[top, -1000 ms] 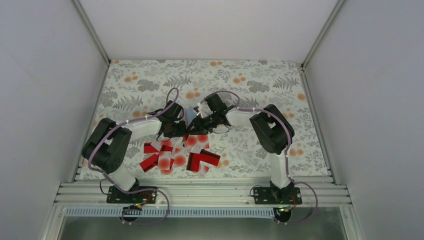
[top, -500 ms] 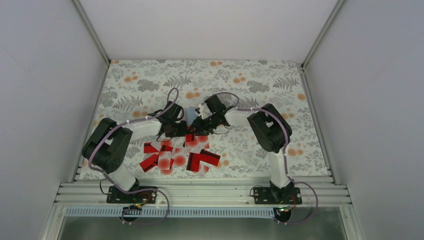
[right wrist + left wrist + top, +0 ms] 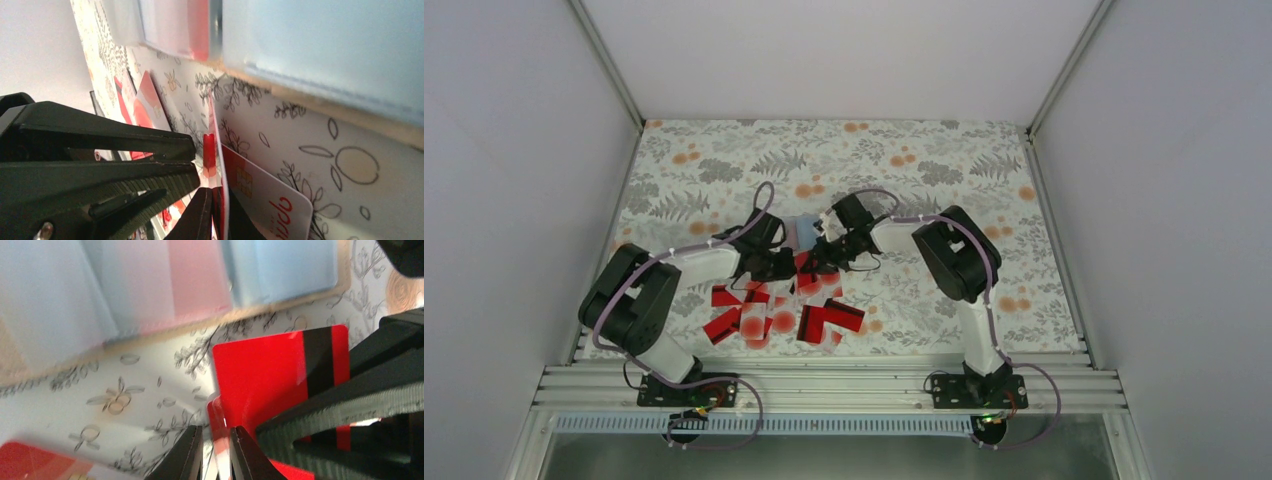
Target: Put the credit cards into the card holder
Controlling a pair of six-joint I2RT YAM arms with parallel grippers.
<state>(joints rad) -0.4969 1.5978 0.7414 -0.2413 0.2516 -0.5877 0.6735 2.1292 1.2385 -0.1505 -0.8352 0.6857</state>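
The card holder (image 3: 803, 232) lies open on the flowered cloth, its light blue pockets (image 3: 280, 270) facing up with a pinkish card tucked in one. Both grippers meet just in front of it. My left gripper (image 3: 794, 266) (image 3: 218, 455) is slightly open with nothing between its fingers. My right gripper (image 3: 818, 260) (image 3: 215, 215) is shut on a red credit card with a black stripe (image 3: 265, 375), standing upright beside the left one's fingertips. A white chip card (image 3: 270, 200) lies flat under the right fingers. Several more credit cards (image 3: 774, 315) are scattered nearer the arm bases.
The holder's tan rim (image 3: 320, 105) runs close above both fingertips. The left gripper's black fingers (image 3: 125, 175) fill the left side of the right wrist view. White walls enclose the flowered cloth (image 3: 944, 160) on three sides.
My right gripper has closed onto the striped red card. Both wrists have shifted slightly toward the near side, over the scattered cards. The left gripper's small opening is unchanged.
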